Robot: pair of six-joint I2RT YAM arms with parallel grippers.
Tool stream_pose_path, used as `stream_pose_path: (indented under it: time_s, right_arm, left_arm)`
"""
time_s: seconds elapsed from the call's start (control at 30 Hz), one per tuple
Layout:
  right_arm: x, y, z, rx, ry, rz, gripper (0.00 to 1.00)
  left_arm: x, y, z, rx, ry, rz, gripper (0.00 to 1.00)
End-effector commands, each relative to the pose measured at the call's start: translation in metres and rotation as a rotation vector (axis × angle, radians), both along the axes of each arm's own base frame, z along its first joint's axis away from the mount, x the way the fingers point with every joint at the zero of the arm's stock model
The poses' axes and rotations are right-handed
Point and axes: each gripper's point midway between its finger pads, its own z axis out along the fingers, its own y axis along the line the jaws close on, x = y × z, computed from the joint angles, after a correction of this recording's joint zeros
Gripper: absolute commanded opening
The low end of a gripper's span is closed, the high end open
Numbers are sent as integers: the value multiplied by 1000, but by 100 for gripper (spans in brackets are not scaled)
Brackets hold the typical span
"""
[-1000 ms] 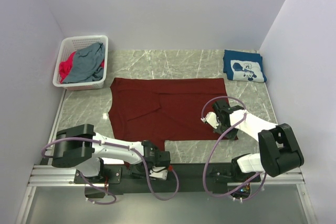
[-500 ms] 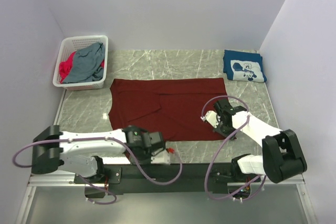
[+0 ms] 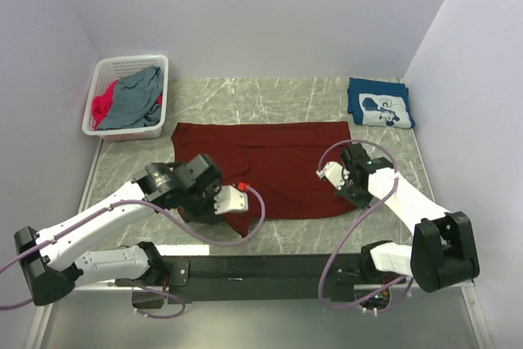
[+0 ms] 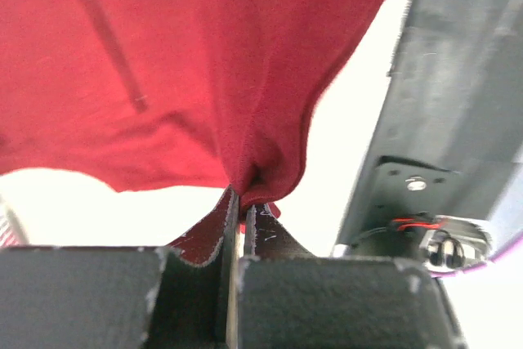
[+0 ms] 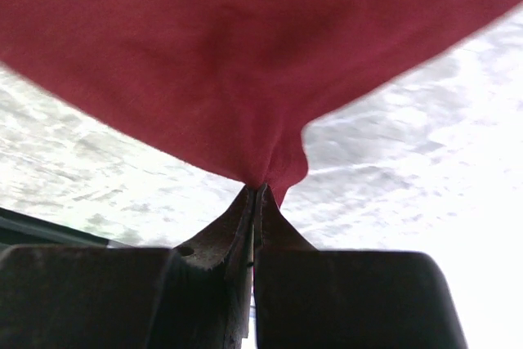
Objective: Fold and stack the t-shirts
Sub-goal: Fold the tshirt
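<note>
A large maroon t-shirt [image 3: 274,157] lies spread on the marble table. My left gripper [image 3: 203,202] is over its near left corner and shut on a pinch of the maroon cloth [image 4: 245,177], which rises into a peak between the fingers. At the near right corner my right gripper [image 3: 353,190] is shut on a fold of the same shirt [image 5: 261,165]. A folded navy t-shirt [image 3: 381,104] with a white print lies at the far right. A grey-blue t-shirt [image 3: 135,97] and a bright-pink t-shirt [image 3: 100,109] sit bunched in the basket.
The white lattice basket [image 3: 131,61] stands at the far left corner against the wall. A black rail [image 3: 286,266] with the arm bases runs along the near edge. Walls close in the table on three sides.
The left gripper shut on the shirt's near left corner by the near rail and lifted it up and away from the rail. The right gripper shut on the near right corner and shifted slightly away from the front edge.
</note>
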Motion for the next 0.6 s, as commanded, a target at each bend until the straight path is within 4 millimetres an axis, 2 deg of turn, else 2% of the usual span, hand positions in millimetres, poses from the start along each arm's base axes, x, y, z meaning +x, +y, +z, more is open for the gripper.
stream_pose_path:
  time_s: [0.0, 0.23, 0.33, 0.57]
  right_arm:
    - [25, -4, 21, 16, -47, -4, 0]
    - [65, -6, 39, 27, -60, -25, 0]
    - [78, -8, 38, 23, -46, -33, 0]
    - [118, -8, 44, 13, -61, -40, 0]
  left_arm:
    - [27, 8, 24, -12, -103, -27, 0]
    - [104, 19, 50, -42, -259, 76, 0]
    - [127, 27, 55, -46, -281, 119, 0]
    - [178, 29, 58, -55, -311, 160, 0]
